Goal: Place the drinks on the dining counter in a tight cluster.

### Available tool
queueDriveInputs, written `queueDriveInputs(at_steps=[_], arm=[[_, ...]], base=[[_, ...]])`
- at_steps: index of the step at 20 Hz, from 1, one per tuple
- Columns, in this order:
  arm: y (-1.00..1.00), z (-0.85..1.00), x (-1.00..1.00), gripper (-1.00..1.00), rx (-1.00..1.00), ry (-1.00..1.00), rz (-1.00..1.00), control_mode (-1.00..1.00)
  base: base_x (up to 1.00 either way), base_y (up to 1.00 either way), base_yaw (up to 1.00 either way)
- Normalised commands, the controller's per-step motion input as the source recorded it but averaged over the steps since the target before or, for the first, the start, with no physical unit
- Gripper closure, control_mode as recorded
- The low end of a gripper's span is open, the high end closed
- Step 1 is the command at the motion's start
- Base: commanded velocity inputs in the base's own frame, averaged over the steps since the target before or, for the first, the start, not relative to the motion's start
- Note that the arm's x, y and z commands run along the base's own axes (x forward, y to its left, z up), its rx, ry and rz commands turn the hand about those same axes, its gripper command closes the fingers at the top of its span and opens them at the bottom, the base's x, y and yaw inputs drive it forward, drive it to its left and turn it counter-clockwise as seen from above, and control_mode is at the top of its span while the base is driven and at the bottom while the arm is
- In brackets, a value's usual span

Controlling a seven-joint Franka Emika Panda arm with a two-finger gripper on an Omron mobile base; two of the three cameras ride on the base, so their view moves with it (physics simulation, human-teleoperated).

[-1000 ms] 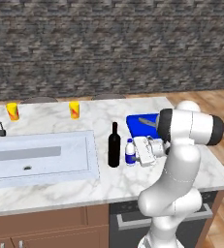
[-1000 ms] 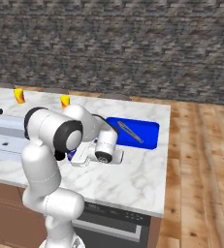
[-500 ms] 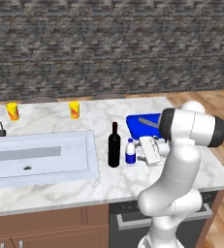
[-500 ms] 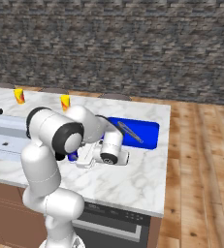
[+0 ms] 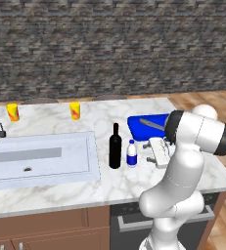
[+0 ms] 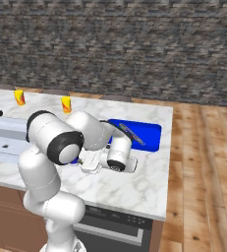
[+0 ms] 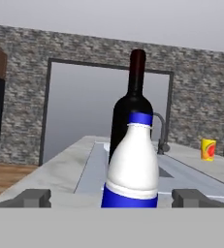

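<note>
While the fingers [image 7: 111, 197] stood spread wide and empty, level with the bench [image 5: 109, 185], the small white bottle [image 5: 131, 154] stood upright just beside the black wine bottle [image 5: 115, 146], near the sink [image 5: 41, 158]. In the hand view the white bottle sat centred between the two tips, directly in front of the wine bottle, which suggested it had been set there to close the cluster. The tiny reddish-brown bottle could not be made out. A blue board [image 5: 146, 124] lay behind the gripper, and the bench's near edge ran close by; open marble lay on the gripper's side for backing away. Two yellow cups [image 5: 75, 111] stood well apart.
</note>
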Motion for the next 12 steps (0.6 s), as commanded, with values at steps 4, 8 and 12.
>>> queueDriveInputs(at_steps=[4,8,12], arm=[[0.00,0.34,-0.43,-1.00,-0.04,0.02,-0.25,-1.00],[-0.01,0.45,-0.43,-1.00,0.00,0.11,-0.24,-1.00],[-0.10,0.48,-0.48,-1.00,0.00,0.15,-0.15,-1.00]], base=[[0.00,0.00,0.00],[0.00,0.00,0.00],[0.00,0.00,0.00]])
